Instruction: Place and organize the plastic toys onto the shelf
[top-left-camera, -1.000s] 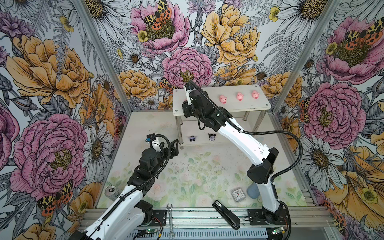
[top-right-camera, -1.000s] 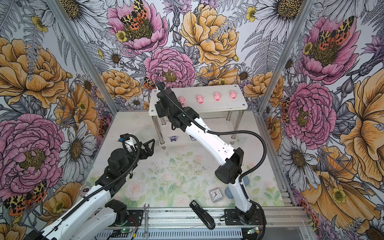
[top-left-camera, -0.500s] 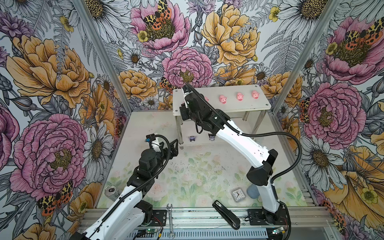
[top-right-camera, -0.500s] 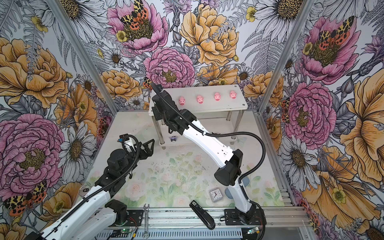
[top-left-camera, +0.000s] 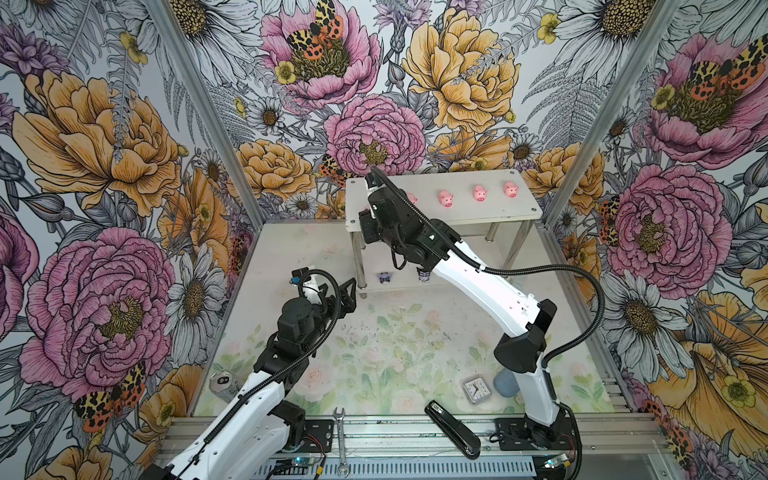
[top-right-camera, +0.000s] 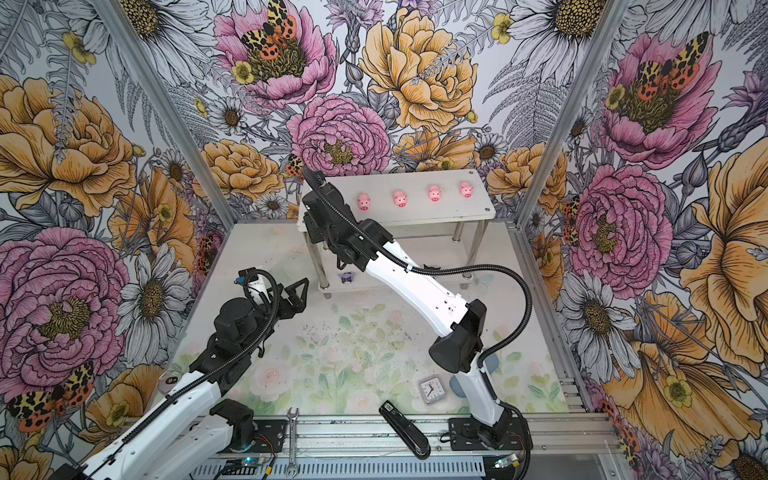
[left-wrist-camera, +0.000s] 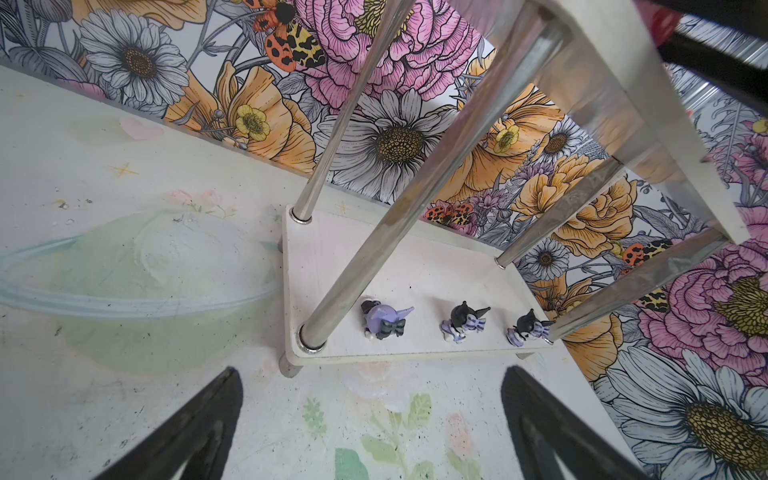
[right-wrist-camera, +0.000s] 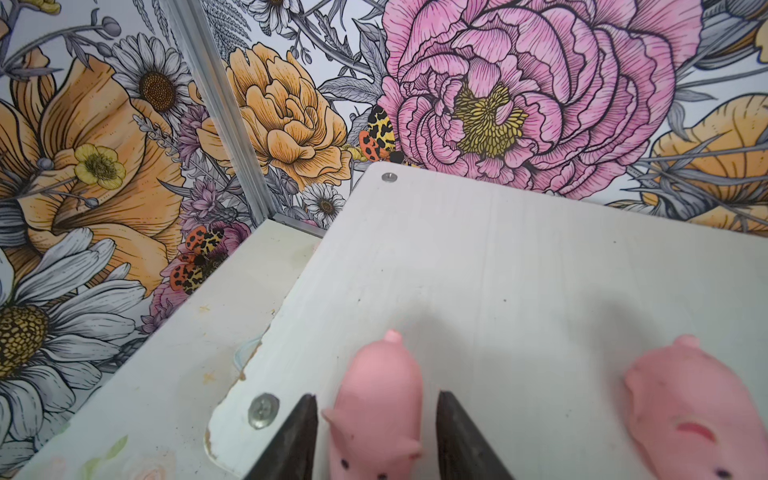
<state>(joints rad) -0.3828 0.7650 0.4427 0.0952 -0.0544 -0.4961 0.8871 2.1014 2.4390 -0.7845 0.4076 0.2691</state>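
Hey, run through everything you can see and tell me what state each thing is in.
Shelf, upright.
End pig, upright on top tier, ungripped.
Right hand, open, fingers either side of End pig.
Other four pigs, upright, rowed on top tier.
Three figurines, rowed on lower tier.
Left hand, open, empty.
Clock, face up.
Stapler, closed.

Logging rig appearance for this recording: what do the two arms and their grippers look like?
Both the left arm and right arm have white links with black joints and wrist housings. A black corrugated cable loops along each. The left gripper and right gripper have black, tapering, pointed fingers.
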